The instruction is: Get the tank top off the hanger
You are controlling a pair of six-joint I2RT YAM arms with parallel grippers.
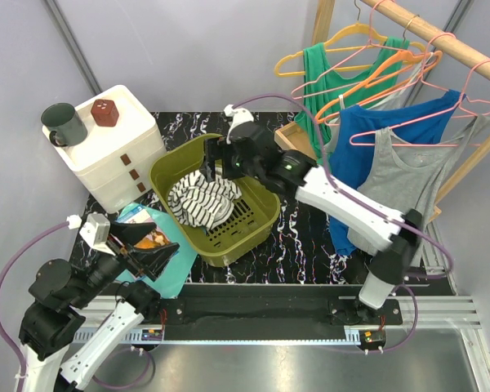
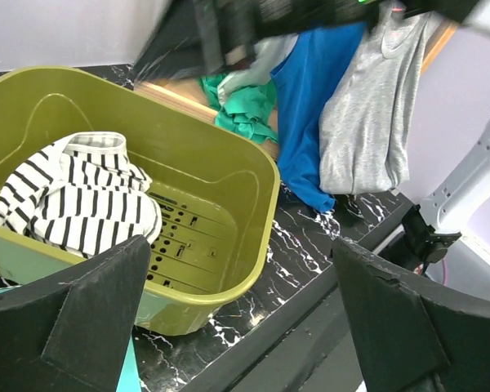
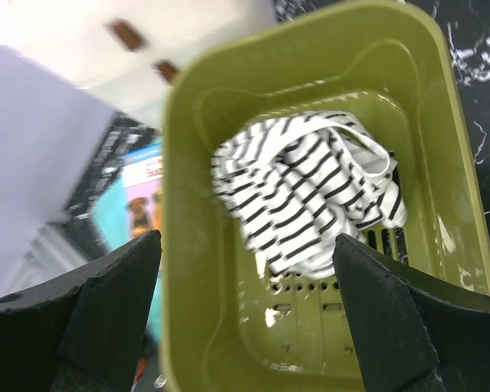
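Tank top: the black-and-white striped cotton tank top (image 1: pixel 202 200) lies crumpled in the olive-green plastic basket (image 1: pixel 178 153), on no hanger and touched by neither arm.
Why it lies so: the loose heap with looped straps suits a garment let go from above, not one laid flat.
Right jaws: spread wide and empty. They hang well above the heap and point down into the basket, a sensible height for a release because the cloth clears the rim.
Task stage: for this top the removal looks done, and I judge the right arm (image 1: pixel 343 200) free to lift away.
Left jaws: also wide and empty, high beside their own base over a teal printed packet (image 1: pixel 170 278). They face the basket, probably parked clear of the right arm's reach.
Rail: a slanted wooden rail (image 1: pixel 449 41) at the far right carries wire hangers. A green tank top (image 1: pixel 322 73), a blue one (image 1: pixel 367 135) and a grey one (image 1: pixel 408 175) hang there, well apart from the basket.
Tabletop: the black marbled tabletop (image 1: pixel 302 245) carries the basket at its centre, between both arms' reach.
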